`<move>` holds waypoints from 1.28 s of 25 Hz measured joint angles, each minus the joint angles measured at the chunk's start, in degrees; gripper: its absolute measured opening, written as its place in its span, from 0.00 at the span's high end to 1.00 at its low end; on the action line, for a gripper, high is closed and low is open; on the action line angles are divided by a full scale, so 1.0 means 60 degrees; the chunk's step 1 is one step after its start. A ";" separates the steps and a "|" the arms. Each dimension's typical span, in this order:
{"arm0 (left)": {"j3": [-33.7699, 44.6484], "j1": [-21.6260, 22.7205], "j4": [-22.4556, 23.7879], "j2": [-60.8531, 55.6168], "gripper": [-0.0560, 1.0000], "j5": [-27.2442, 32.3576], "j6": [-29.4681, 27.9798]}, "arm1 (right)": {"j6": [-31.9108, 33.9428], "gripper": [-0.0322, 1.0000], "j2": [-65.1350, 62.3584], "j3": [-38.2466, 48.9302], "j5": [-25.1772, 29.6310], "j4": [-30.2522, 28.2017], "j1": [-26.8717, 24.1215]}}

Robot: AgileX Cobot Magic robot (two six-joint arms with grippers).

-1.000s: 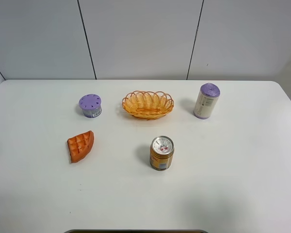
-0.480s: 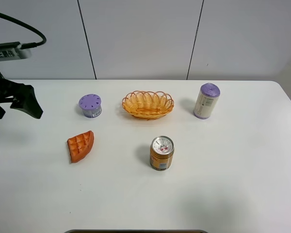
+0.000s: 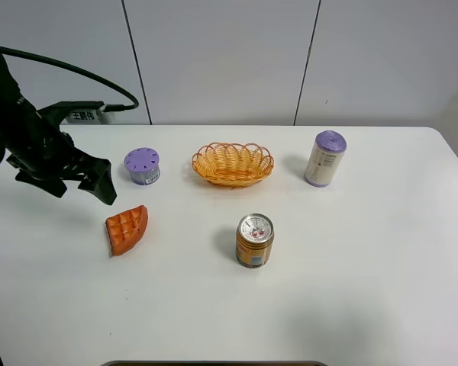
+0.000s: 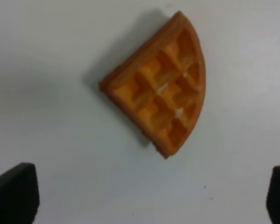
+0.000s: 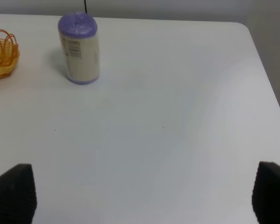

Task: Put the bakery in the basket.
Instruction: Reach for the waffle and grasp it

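L gripper: jaws spread wide, empty, hovering over the table just rear-left of bakery, apart from it. R gripper: jaws wide, empty. Bakery lies flat, grid up, front-left of basket, well apart. Table white; grey panel wall behind.

See only a sliver of the basket at the right wrist view's edge. Cannot read print on the drink can.
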 joint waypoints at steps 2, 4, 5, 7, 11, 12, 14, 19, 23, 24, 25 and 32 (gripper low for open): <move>0.0000 -0.0212 0.0000 0.0261 0.01 -0.0152 0.0000 | 0.0000 0.08 0.0000 0.0000 0.0000 0.0000 0.0000; 0.0000 -0.0438 0.0000 0.0524 0.01 -0.0237 0.0000 | 0.0000 0.08 0.0000 0.0000 0.0000 0.0000 0.0000; 0.0000 -0.0544 0.0000 0.0650 0.01 -0.0304 0.0000 | 0.0000 0.08 0.0000 0.0000 0.0000 0.0000 0.0000; 0.0000 -0.0729 0.0000 0.0884 0.01 -0.0439 0.0000 | 0.0000 0.08 0.0000 0.0000 0.0000 0.0000 0.0000; -0.0003 -0.1135 0.0000 0.1374 0.01 -0.0724 0.0000 | 0.0000 0.08 0.0000 0.0000 0.0000 0.0000 0.0000; -0.0003 -0.1246 0.0000 0.1475 0.01 -0.0842 0.0000 | 0.0000 0.08 0.0000 0.0000 0.0000 0.0000 0.0000; -0.0003 -0.1430 0.0000 0.1640 0.01 -0.1155 0.0000 | 0.0000 0.08 0.0000 0.0000 0.0000 0.0000 0.0000; -0.0003 -0.1592 0.0096 0.2126 0.01 -0.1988 0.0000 | 0.0000 0.08 0.0000 0.0000 0.0000 0.0000 0.0000; -0.0003 -0.1592 0.0571 0.2415 0.01 -0.2491 0.0000 | 0.0000 0.08 0.0000 0.0000 0.0000 0.0000 0.0000; -0.0003 -0.1592 0.0700 0.2474 0.01 -0.2596 0.0000 | 0.0000 0.08 0.0000 0.0000 0.0000 0.0000 0.0000; -0.0003 -0.1592 0.0871 0.2526 0.01 -0.2707 0.0000 | 0.0000 0.08 0.0000 0.0000 0.0000 0.0000 0.0000; -0.0003 -0.1592 0.1278 0.2999 0.01 -0.2849 -0.0017 | 0.0000 0.08 0.0000 0.0000 0.0000 0.0000 0.0000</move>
